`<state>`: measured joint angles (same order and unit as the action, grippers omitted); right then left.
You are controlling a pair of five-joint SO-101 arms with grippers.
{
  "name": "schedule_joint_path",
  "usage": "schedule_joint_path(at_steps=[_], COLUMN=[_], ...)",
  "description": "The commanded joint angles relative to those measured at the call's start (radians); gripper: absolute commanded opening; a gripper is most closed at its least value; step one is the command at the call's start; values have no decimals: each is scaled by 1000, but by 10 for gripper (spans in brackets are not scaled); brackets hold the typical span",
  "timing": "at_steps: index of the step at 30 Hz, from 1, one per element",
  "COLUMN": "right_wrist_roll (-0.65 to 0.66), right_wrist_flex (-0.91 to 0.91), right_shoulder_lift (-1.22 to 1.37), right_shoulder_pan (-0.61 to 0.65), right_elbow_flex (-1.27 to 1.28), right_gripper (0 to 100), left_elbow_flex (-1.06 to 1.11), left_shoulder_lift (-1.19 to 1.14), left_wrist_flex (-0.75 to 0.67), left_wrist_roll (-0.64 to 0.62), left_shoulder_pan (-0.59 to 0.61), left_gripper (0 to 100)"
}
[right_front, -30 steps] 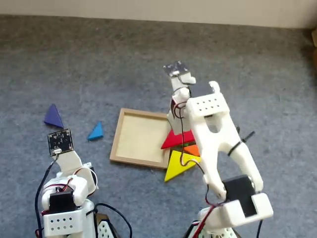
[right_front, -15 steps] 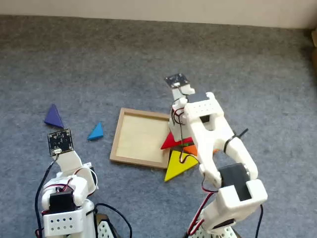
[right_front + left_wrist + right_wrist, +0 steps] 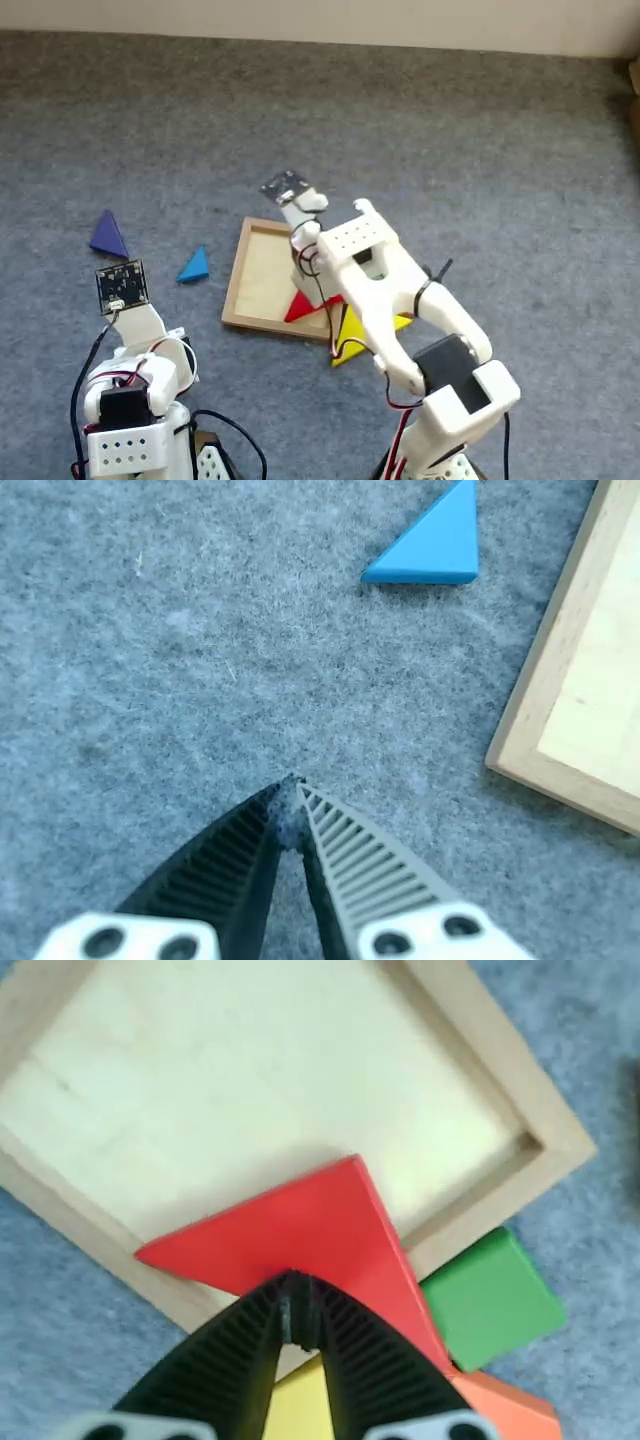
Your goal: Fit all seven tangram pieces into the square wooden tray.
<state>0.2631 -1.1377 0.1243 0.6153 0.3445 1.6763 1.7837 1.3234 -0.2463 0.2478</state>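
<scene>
The square wooden tray [image 3: 234, 285] is lying flat near the middle of the grey carpeted bench [image 3: 480, 140], and its pale floor is showing bare across most of its area. The right hand [image 3: 294, 1312] is hanging over the tray's right near corner with its fingers clenched together and its tips touching the long edge of the flat red triangle [image 3: 300, 1230]; whether the tips are pinching the piece cannot be determined. The red triangle is lying across the tray's rim, with two corners over the tray and only the right end overhanging outside the tray. A green square block [image 3: 490, 1295] is sitting on the bench just outside the tray's corner, beside the red triangle, and an orange piece [image 3: 512, 1412] is lying just beside the green block. The large yellow triangle [image 3: 345, 345] is lying on the bench against the tray's near right corner, partly under the right arm [image 3: 390, 290]. The left hand [image 3: 291, 802] is hovering low over bare carpet toward the bench's left near corner, with its fingers clenched and grasping nothing. The small light blue triangle [image 3: 435, 545] is lying just left of the tray, and the dark blue triangle [image 3: 108, 235] is lying farther toward the left edge.
</scene>
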Motion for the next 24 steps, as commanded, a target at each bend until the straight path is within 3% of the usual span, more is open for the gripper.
schedule_joint_path(at_steps=[1, 11, 24], right_wrist_roll=[-9, -137, -146], right_wrist_flex=[10, 10, 183], right_shoulder_lift=[-1, 1, 1], right_shoulder_pan=[56, 174, 179], right_elbow_flex=[1, -7, 35], right_gripper=[5, 5, 5], left_elbow_flex=[19, 19, 19], left_shoulder_lift=[42, 42, 42], left_wrist_flex=[5, 5, 5], left_wrist_roll=[-8, -8, -8], left_shoulder_pan=[15, 15, 16], left_gripper=[6, 6, 6])
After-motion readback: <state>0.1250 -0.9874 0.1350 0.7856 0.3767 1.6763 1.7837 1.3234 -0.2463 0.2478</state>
